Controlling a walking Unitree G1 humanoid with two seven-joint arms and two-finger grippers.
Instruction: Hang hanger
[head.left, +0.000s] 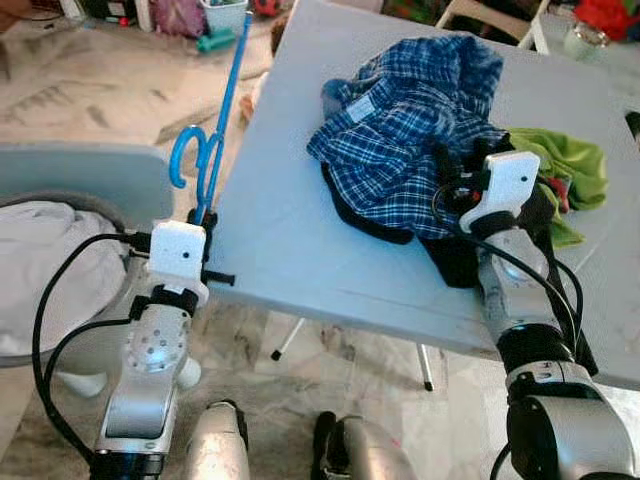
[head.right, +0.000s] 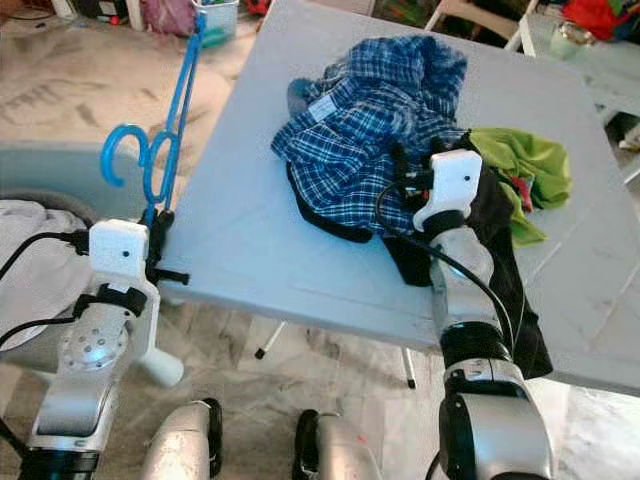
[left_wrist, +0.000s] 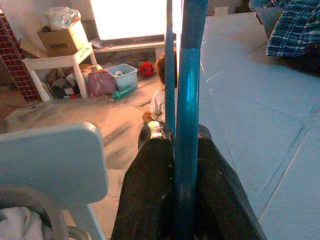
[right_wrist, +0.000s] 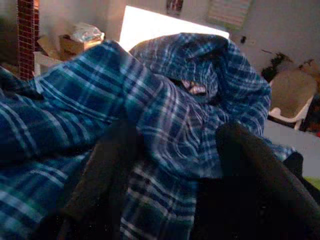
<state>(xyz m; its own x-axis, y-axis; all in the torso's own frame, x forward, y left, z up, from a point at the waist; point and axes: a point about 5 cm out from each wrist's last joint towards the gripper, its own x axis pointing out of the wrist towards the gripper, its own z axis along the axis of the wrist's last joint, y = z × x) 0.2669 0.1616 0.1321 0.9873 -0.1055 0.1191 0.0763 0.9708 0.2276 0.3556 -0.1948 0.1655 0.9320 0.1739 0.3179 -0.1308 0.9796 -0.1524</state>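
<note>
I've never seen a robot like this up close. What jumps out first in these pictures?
Probably the bright blue hanger sticking up beside the table's left edge, clamped in the left gripper. Next, the rumpled blue plaid shirt heaped on the grey table, with a green cloth to its right. The right gripper is pushed into the shirt, jaws apart.

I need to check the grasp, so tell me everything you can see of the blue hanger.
The blue hanger looks like glossy plastic, with a curled hook and a long thin arm. The left tool is shut on it, fingers pinching it from either side. It stands nearly upright, tilted slightly, beside the grey table's left edge, with its hook low near the tool. No garment hangs on it.
</note>
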